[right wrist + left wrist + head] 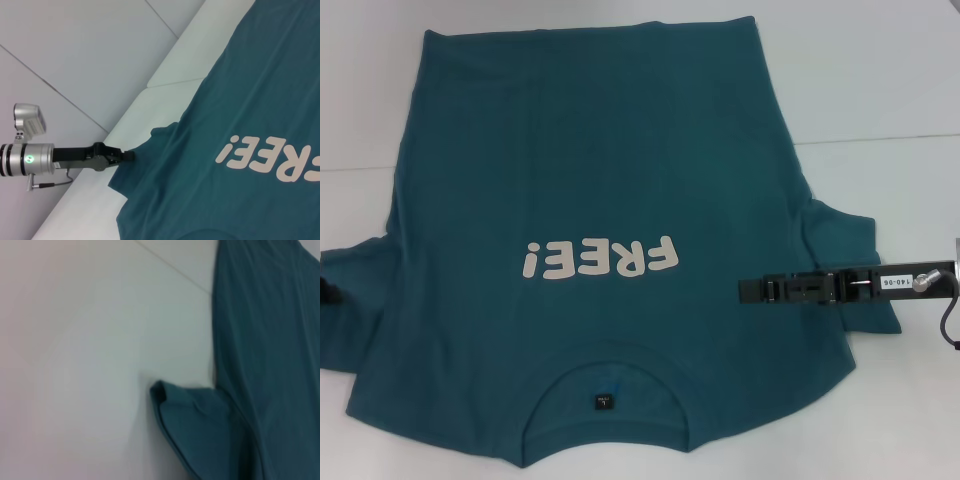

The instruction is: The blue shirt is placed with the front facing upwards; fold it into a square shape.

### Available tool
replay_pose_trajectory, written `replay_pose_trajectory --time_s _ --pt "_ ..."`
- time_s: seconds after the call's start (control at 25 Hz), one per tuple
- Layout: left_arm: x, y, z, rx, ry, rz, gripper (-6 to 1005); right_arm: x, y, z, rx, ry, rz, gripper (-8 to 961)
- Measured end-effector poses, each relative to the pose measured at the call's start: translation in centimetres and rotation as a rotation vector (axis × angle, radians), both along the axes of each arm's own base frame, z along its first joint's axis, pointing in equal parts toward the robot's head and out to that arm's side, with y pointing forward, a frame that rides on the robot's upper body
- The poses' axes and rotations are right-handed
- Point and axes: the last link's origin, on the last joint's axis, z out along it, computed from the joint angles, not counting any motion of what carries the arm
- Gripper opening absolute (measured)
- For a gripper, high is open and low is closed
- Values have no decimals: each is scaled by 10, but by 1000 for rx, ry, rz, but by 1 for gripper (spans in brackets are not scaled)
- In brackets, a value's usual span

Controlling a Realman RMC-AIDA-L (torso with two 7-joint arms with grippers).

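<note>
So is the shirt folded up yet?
Not yet. The shirt lies spread flat, its FREE! print and collar showing, both sleeves out.

Blue shirt (610, 170) dark teal-blue, plain, white "FREE!" print (598, 260) on chest, small black neck label (604, 401). Table (890, 80) white. Right gripper (752, 291) black with white tag; left gripper (131, 156) black, silver wrist.

left gripper (127, 156): low at its own side, fingertips together | right gripper (752, 291): reaching in level from the right
</note>
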Motion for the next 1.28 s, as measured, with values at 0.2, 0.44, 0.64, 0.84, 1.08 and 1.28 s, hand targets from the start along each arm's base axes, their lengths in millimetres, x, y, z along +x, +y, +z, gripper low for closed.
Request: replay_pose_trajectory --time_s 0.2,0.44,0.64,0.84,1.08,1.28 --pt "-2 1 12 35 15 10 25 1 0 0 3 1 -3 849" --pt "-2 5 25 70 32 18 25 0 0 0 1 2 -1 847" --pt "-5 5 33 103 47 42 24 0 0 0 -1 4 -2 846" --pt "-5 5 35 114 51 47 24 -1 1 0 0 5 0 845" --pt "-3 9 41 124 59 39 24 -1 0 0 -1 5 -1 843" --pt "3 14 49 132 65 24 25 0 0 0 -1 5 -3 842"
